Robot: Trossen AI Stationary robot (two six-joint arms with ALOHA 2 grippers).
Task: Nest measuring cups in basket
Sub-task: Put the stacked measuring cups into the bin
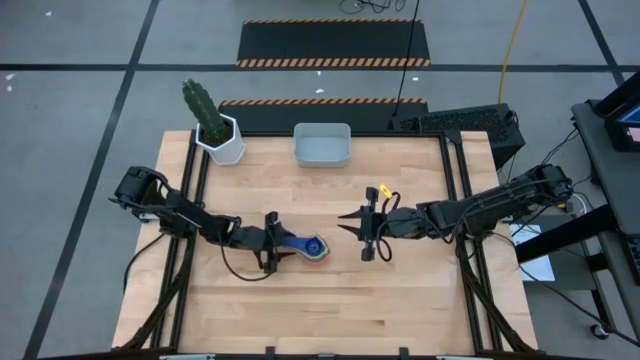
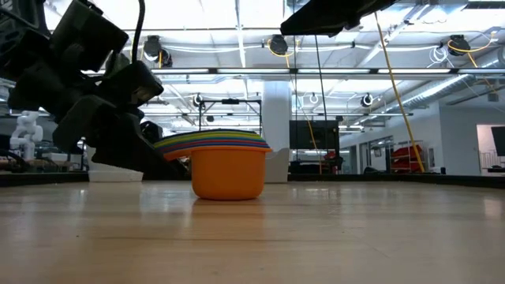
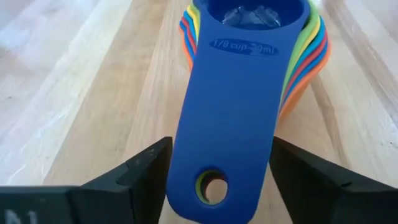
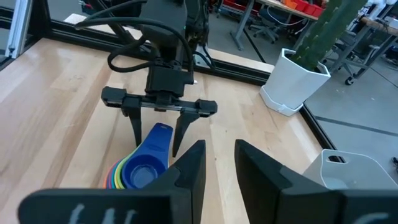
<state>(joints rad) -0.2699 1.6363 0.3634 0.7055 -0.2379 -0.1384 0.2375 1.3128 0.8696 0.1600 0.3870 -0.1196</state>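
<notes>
Pale wooden planks are carrying the whole scene, the table (image 1: pixel 330 290) sitting on a grey floor crossed by dark lines, with hazard-striped mats beyond its far edge. Near the table's middle, the measuring cups (image 1: pixel 313 249) are standing nested in one stack, dark blue on top and orange at the bottom, their handles fanning toward the left gripper (image 3: pixel 219 163). That gripper's fingers are standing spread on either side of the blue handle, and from the wrist view they appear to be just clear of it rather than pinching. The right gripper (image 1: pixel 365 235) is hovering high above the table, to the right of the stack, its fingers drawn near together with a narrow gap and holding nothing. At the far edge, well apart from the cups, the basket (image 1: pixel 321 144) is sitting beside a white pot with a cactus (image 1: pixel 213 124). Behind the table, a bright workshop hall with ceiling lights and racks is showing.
</notes>
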